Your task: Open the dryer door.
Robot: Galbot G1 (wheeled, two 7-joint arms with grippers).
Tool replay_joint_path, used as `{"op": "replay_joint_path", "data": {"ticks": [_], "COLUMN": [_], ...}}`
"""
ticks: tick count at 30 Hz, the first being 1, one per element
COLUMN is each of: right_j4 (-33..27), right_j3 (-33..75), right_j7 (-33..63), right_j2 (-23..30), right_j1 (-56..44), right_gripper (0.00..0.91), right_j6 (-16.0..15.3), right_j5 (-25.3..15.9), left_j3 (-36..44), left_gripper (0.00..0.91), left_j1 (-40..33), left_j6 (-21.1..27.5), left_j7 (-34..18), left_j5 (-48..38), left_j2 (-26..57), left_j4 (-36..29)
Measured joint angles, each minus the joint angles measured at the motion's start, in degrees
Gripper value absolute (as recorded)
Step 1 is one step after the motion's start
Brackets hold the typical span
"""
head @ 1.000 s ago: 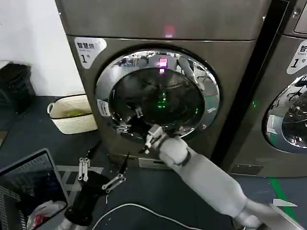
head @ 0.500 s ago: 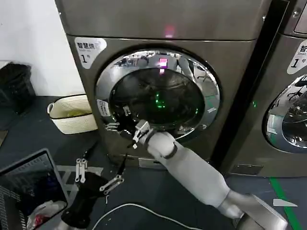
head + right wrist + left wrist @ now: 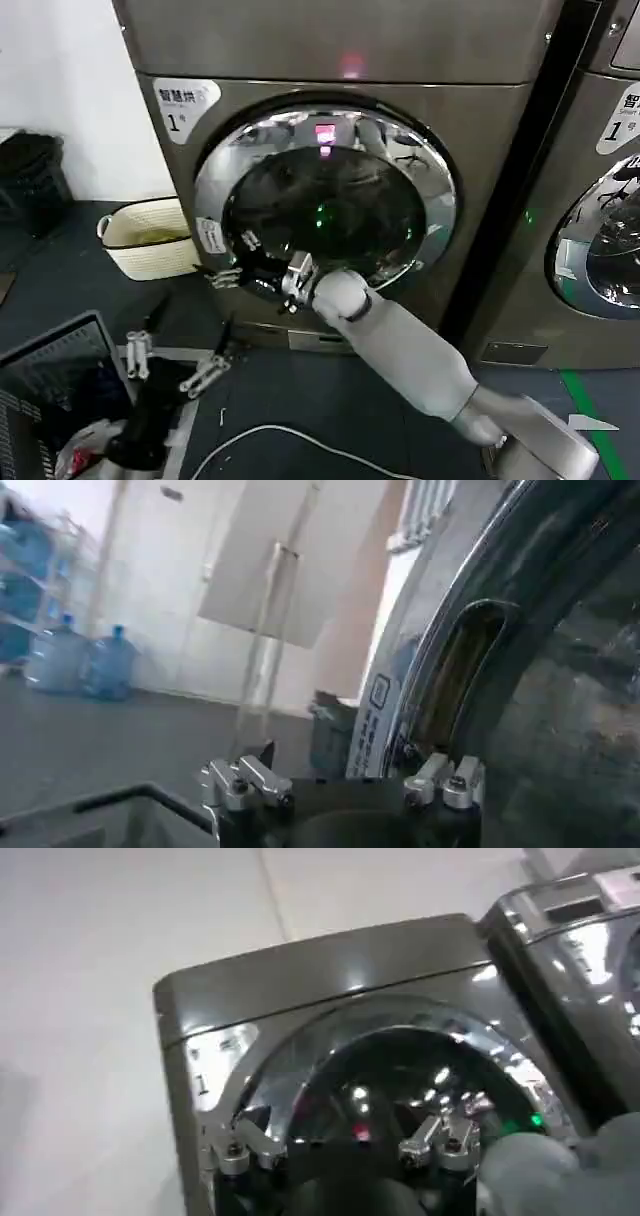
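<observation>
right tool [image 3: 232, 258] — at dryer door [image 3: 325, 195] rim

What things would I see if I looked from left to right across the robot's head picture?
Black bin → cream basket → right gripper → dryer door → second machine.

White wall [image 3: 60, 70] at the back, dark floor [image 3: 60, 270] below; a cream basket [image 3: 145, 238] sits by the wall, a white cable [image 3: 290, 438] trails, blue water jugs [image 3: 85, 660] stand beyond
</observation>
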Motion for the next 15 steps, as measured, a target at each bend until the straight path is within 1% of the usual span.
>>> {"op": "replay_joint_path", "data": {"ticks": [2, 4, 7, 12, 15], "right_j4": [0.89, 1.95, 4.36, 9.42, 13.23], "right_j3": [-0.01, 0.17, 0.66, 1.74, 3.15], "right_j7": [-2.52, -4.40, -8.22, -14.07, -17.72], "right_j2": [-1.04, -2.20, -4.81, -10.08, -13.48], "right_j1": [-0.56, -1.16, -2.27, -4.45, -6.26], "right_gripper": [0.907, 0.907, 0.907, 0.907, 0.907], "right_j6": [0.80, 1.15, 2.75, 4.61, 5.66], "right_j5": [1.26, 1.64, 2.15, 2.59, 3.04], "left_j3": [-2.54, -5.37, -10.32, -17.81, -19.59], "left_gripper": [0.907, 0.907, 0.907, 0.907, 0.907], "left_j1": [-0.32, -0.65, -1.69, -4.44, -6.07], "left_j6": [0.54, 0.96, 1.73, 3.48, 3.56], "left_j7": [-0.59, -0.67, -0.49, -0.42, -0.28], "left_j5": [-1.73, -3.27, -6.62, -11.02, -11.18], "left_j2": [0.01, 0.26, 0.97, 2.93, 4.43], "left_j4": [0.51, 0.95, 1.37, 2.84, 4.24]}}
